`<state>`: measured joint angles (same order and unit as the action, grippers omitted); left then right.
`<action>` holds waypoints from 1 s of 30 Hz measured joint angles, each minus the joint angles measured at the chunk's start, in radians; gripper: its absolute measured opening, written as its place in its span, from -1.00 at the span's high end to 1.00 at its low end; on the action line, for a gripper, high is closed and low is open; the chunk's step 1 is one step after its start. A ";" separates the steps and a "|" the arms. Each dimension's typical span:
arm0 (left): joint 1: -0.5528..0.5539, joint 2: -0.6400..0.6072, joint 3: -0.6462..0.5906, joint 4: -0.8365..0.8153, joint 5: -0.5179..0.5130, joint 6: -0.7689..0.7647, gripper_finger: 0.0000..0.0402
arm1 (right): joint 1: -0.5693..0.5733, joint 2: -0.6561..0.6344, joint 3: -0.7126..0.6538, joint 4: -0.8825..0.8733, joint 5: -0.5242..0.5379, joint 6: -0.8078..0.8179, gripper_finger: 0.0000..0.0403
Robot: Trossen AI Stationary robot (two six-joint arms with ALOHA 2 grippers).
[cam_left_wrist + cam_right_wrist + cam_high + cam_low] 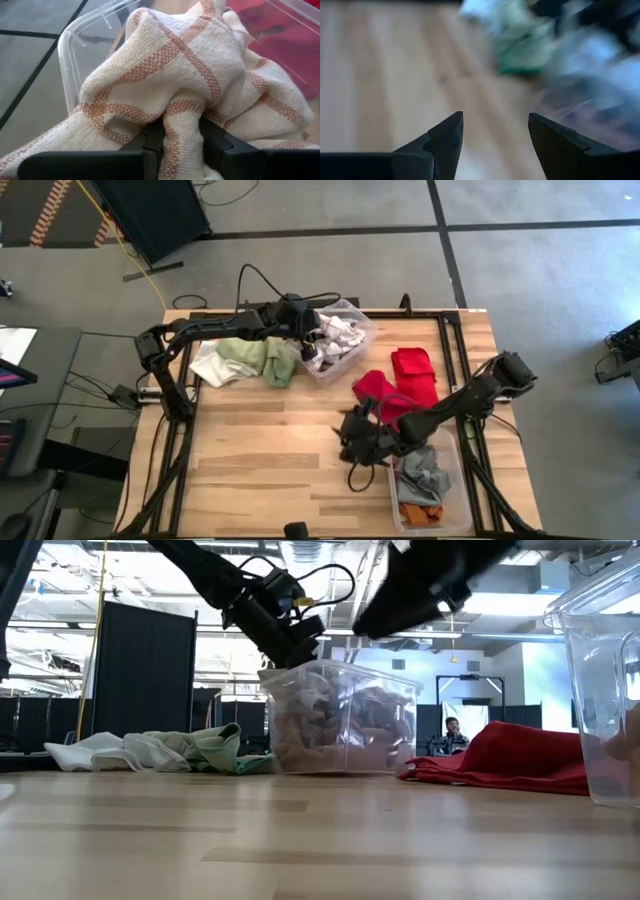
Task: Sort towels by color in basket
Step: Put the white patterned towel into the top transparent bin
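The left end effector (312, 340) is positioned over the near-left rim of the far clear bin (352, 312) and is clamped on a white-checked towel (190, 85); in the left wrist view its two dark fingers (212, 137) pinch a fold of the cream cloth with rust-coloured stripes, which bulges over the bin's edge. That bin holds a heap of white and pale cloths (338, 335). Just left of it on the desk (260, 450) lie a pale green towel (262, 358) and, touching its left side, a white towel (208, 367). Two red towels lie right of the far bin: a folded one (415, 375) farther back and a crumpled one (380, 392) just left of it, the two touching. The right end effector (352, 442) hangs above bare desk near the centre, left of the near clear bin (455, 470), with its fingers (447, 140) spread apart and nothing between them. The near bin contains a grey towel (420, 470) lying on a rust orange towel (420, 512). In the low view a person (452, 736) is visible in the room behind the desk.
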<state>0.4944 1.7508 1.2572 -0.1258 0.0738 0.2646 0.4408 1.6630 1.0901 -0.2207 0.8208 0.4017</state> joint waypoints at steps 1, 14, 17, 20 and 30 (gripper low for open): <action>-0.003 0.000 0.000 0.002 0.000 0.000 0.68 | -0.006 -0.015 0.001 0.000 0.044 -0.010 -0.27; -0.040 0.002 -0.001 0.015 0.035 0.064 0.16 | -0.256 -0.187 0.003 -0.071 0.164 -0.138 -0.27; -0.045 0.002 0.006 0.016 0.053 0.065 0.05 | -0.343 -0.186 0.002 -0.071 0.088 -0.182 -0.27; -0.055 0.002 0.019 0.012 0.054 0.076 -0.01 | -0.424 -0.171 0.002 -0.031 0.026 -0.243 -0.27; -0.087 -0.002 0.101 -0.121 0.072 0.118 -0.03 | -0.635 -0.121 -0.035 0.239 -0.268 -0.435 -0.27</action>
<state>0.4076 1.7485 1.3586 -0.2467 0.1455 0.3821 -0.1942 1.5421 1.0552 0.0181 0.5525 -0.0336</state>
